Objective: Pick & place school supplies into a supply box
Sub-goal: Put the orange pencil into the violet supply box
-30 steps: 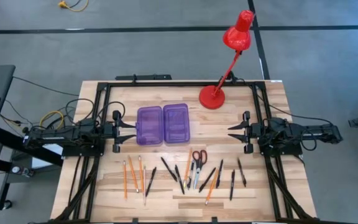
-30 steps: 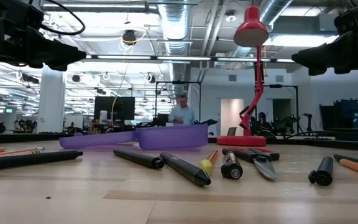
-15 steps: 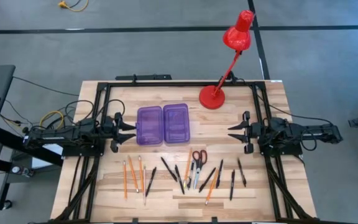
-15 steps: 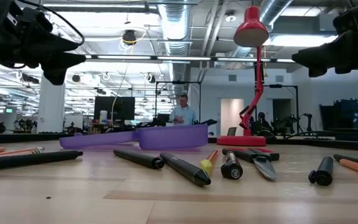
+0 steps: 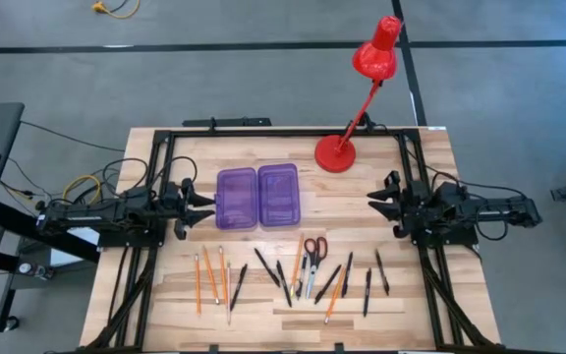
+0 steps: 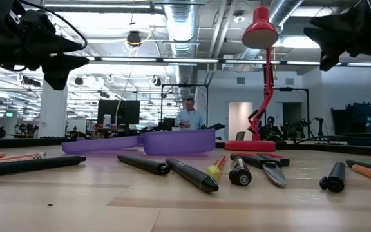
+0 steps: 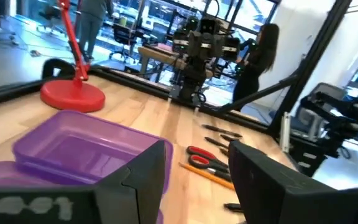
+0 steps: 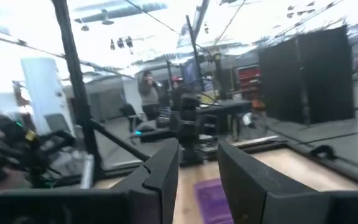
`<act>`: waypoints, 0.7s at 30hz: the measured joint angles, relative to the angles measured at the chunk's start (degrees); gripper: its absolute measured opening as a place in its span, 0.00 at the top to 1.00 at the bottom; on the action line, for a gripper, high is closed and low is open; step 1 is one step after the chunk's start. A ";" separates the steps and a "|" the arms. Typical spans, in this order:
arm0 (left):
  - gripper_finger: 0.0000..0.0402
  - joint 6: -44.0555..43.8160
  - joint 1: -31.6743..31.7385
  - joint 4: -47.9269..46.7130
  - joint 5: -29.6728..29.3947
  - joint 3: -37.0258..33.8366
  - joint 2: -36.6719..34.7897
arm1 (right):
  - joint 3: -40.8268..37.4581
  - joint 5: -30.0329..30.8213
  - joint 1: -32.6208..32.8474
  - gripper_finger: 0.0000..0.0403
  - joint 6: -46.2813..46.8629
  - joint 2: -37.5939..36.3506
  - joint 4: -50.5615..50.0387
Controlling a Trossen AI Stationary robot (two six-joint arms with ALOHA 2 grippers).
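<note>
Both tools hang empty above the table (image 5: 430, 157), fingers apart, but they no longer mirror each other: the right tool (image 5: 373, 200) has lifted and swung toward the far side since half a second ago, rising in the low view almost out of the frame top, while the left tool (image 5: 207, 203) has turned but kept its place beside the supply box (image 5: 257, 197). That reads as the right arm starting its reach, though nothing is picked yet. The supply box lies open, both purple halves flat, close to the left tool and well apart from the right one. Nearer the front edge the supplies lie in a loose row: orange pencils (image 5: 208, 274) to the left, black pens (image 5: 269, 269) in the middle and right, the red-handled scissors (image 5: 313, 251) among them. Pens overlap around the scissors, so a clean pinch there looks awkward. A red desk lamp (image 5: 338, 152) stands behind the box, its arm leaning over the far edge, close to the right arm's path.
</note>
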 joint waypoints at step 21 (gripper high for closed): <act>0.60 18.02 -0.02 8.93 6.40 11.18 5.99 | 4.52 -2.21 0.02 0.74 -10.35 3.59 12.09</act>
